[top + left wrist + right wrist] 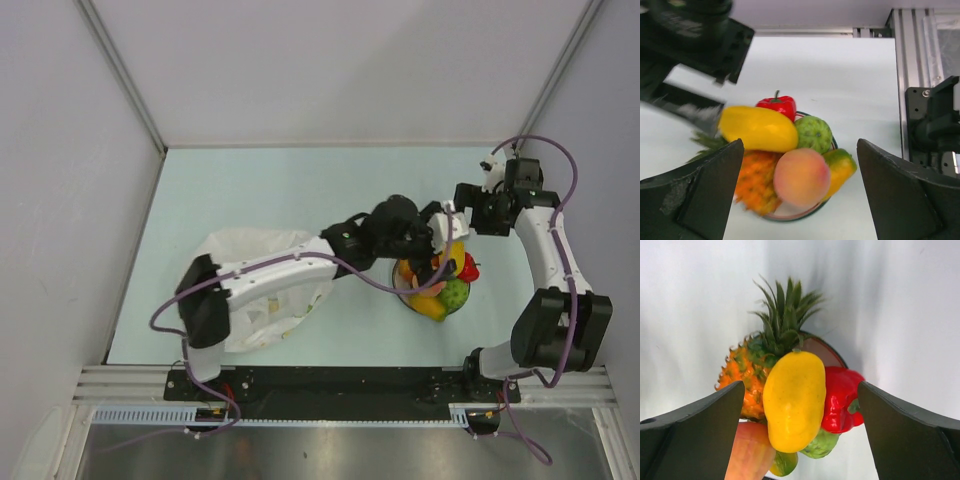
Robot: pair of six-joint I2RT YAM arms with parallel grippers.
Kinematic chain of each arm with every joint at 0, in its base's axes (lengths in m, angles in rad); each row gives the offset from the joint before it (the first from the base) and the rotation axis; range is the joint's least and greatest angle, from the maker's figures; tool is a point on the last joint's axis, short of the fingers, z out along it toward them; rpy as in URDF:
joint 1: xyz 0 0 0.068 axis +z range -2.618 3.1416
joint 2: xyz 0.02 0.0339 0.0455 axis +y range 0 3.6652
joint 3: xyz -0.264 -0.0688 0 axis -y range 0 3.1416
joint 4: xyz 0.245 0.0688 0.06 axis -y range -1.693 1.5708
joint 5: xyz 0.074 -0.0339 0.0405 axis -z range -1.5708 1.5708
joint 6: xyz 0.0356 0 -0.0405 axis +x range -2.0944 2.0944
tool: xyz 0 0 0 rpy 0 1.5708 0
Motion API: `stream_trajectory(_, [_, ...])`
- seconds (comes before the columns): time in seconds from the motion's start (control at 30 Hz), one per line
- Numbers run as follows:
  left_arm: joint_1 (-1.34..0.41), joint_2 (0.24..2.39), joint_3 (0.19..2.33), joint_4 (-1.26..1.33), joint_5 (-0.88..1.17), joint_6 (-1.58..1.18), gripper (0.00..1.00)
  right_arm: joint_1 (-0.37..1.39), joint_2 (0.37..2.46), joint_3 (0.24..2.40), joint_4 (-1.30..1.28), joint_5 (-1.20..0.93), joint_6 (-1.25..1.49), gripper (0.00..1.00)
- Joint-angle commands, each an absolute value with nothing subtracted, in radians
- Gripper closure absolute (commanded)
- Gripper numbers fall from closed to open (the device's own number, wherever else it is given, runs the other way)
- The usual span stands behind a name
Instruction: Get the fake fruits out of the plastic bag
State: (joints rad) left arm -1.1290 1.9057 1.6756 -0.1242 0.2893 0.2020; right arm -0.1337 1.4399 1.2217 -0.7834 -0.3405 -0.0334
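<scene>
The fake fruits sit piled on a round plate point(414, 302), outside the plastic bag. A yellow mango point(792, 400) lies on top. Under it are the orange pineapple point(742, 377), a red fruit point(841, 397), a green lumpy fruit point(813, 133), a peach point(801, 177) and a mango point(841, 167). My left gripper point(425, 250) is open just above the pile, with the peach below its jaws. My right gripper point(452, 225) is open over the top mango and does not grip it. The plastic bag point(255, 290) lies crumpled on the left under my left arm. I cannot see what is inside it.
The plate's rim shows in the left wrist view point(790, 217) and in the right wrist view point(824, 351). My two grippers are close together over the plate. The aluminium rail point(920, 75) runs along the table's near edge.
</scene>
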Motion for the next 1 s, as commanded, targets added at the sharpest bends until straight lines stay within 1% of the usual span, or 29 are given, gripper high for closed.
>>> stream_trajectory(0.0, [-0.994, 1.533, 1.623, -0.224, 0.282, 0.181, 0.0, -0.141, 1.358, 1.347, -0.792, -0.31, -0.038, 0.0])
stream_trajectory(0.03, [-0.927, 1.47, 1.559, -0.239, 0.302, 0.183, 0.0, -0.137, 1.344, 1.356, -0.784, -0.304, -0.055, 0.0])
stream_trajectory(0.1, [-0.87, 1.366, 1.496, -0.299, 0.317, 0.239, 0.0, -0.118, 1.287, 1.373, -0.747, -0.285, -0.069, 0.0])
stream_trajectory(0.13, [-0.824, 1.257, 1.43, -0.319, 0.31, 0.264, 0.0, -0.083, 1.261, 1.377, -0.732, -0.281, -0.074, 0.0])
stream_trajectory(0.2, [-0.784, 1.156, 1.358, -0.369, 0.302, 0.301, 0.0, -0.037, 1.204, 1.393, -0.669, -0.288, -0.072, 0.0])
stream_trajectory(0.23, [-0.749, 1.087, 1.292, -0.396, 0.29, 0.307, 0.0, 0.045, 1.192, 1.403, -0.651, -0.297, -0.054, 0.0])
stream_trajectory(0.27, [-0.738, 1.056, 1.261, -0.461, 0.229, 0.304, 0.01, 0.089, 1.19, 1.419, -0.623, -0.313, -0.04, 0.0])
stream_trajectory(0.3, [-0.718, 1.034, 1.231, -0.494, 0.21, 0.293, 0.01, 0.141, 1.198, 1.434, -0.62, -0.352, -0.026, 0.0])
stream_trajectory(0.33, [-0.657, 0.999, 1.182, -0.53, 0.216, 0.281, 0.01, 0.188, 1.215, 1.484, -0.618, -0.371, -0.012, 0.0])
stream_trajectory(0.37, [-0.62, 0.982, 1.157, -0.595, 0.254, 0.266, 0.01, 0.29, 1.241, 1.511, -0.649, -0.392, -0.012, 0.0])
stream_trajectory(0.43, [-0.536, 0.948, 1.109, -0.644, 0.273, 0.262, 0.01, 0.375, 1.317, 1.578, -0.692, -0.474, -0.038, 0.0])
stream_trajectory(0.47, [-0.522, 0.925, 1.105, -0.717, 0.282, 0.297, 0.0, 0.452, 1.339, 1.591, -0.727, -0.494, -0.069, 0.0])
stream_trajectory(0.53, [-0.518, 0.919, 1.077, -0.799, 0.296, 0.337, 0.01, 0.517, 1.422, 1.615, -0.755, -0.512, -0.064, 0.0])
stream_trajectory(0.57, [-0.517, 0.926, 1.071, -0.899, 0.302, 0.378, 0.01, 0.537, 1.457, 1.655, -0.794, -0.532, -0.054, 0.0])
stream_trajectory(0.6, [-0.517, 0.928, 1.062, -0.944, 0.34, 0.412, 0.01, 0.567, 1.501, 1.676, -0.811, -0.588, -0.025, 0.0])
stream_trajectory(0.63, [-0.517, 0.924, 1.033, -0.977, 0.345, 0.451, 0.0, 0.58, 1.563, 1.693, -0.822, -0.615, -0.006, 0.0])
stream_trajectory(0.7, [-0.515, 0.893, 1.002, -0.999, 0.331, 0.517, 0.0, 0.626, 1.598, 1.68, -0.798, -0.64, 0.014, 0.0])
stream_trajectory(0.8, [-0.515, 0.917, 0.951, -1.021, 0.282, 0.578, 0.0, 0.692, 1.641, 1.66, -0.813, -0.557, 0.003, 0.0])
stream_trajectory(0.9, [-0.515, 0.945, 0.904, -1.066, 0.207, 0.62, 0.0, 0.699, 1.673, 1.648, -0.839, -0.531, 0.021, 0.0])
stream_trajectory(0.97, [-0.515, 0.94, 0.852, -1.036, 0.151, 0.63, 0.0, 0.689, 1.695, 1.644, -0.847, -0.532, 0.043, 0.0])
